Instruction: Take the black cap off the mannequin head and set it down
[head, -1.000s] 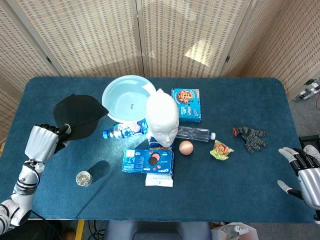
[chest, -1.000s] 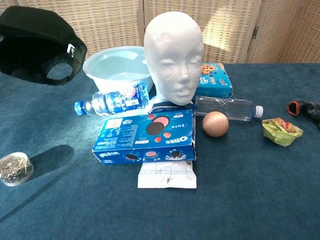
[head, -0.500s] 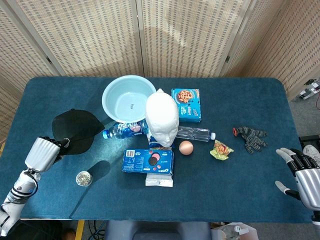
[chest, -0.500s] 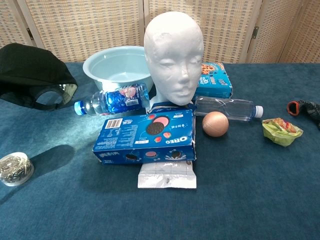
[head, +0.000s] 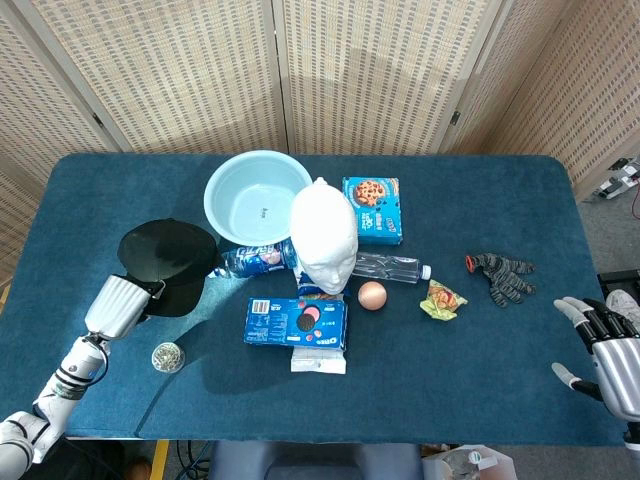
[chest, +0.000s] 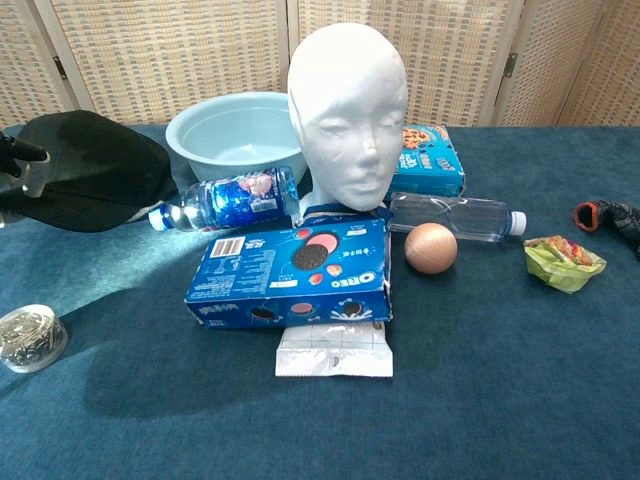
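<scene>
The white mannequin head (head: 323, 240) stands bare in the middle of the table, and the chest view shows it (chest: 347, 110) facing the camera. The black cap (head: 168, 262) lies low at the table's left, beside the basin; in the chest view the cap (chest: 95, 180) shows at the far left. My left hand (head: 122, 302) grips the cap's near edge, and its fingertips (chest: 25, 165) show at the frame edge in the chest view. My right hand (head: 603, 345) hovers at the table's right front corner, fingers spread and holding nothing.
A light blue basin (head: 232, 186) sits behind the head. Around it lie two water bottles (head: 255, 259) (head: 388, 267), an Oreo box (head: 296, 322), a cookie box (head: 372, 209), an egg (head: 372, 294), a snack wrapper (head: 441, 299), a glove (head: 503, 274) and a small jar (head: 167, 356).
My left hand has carried the cap down and to the right, from raised at the far left to low beside the basin. The right hand has barely moved.
</scene>
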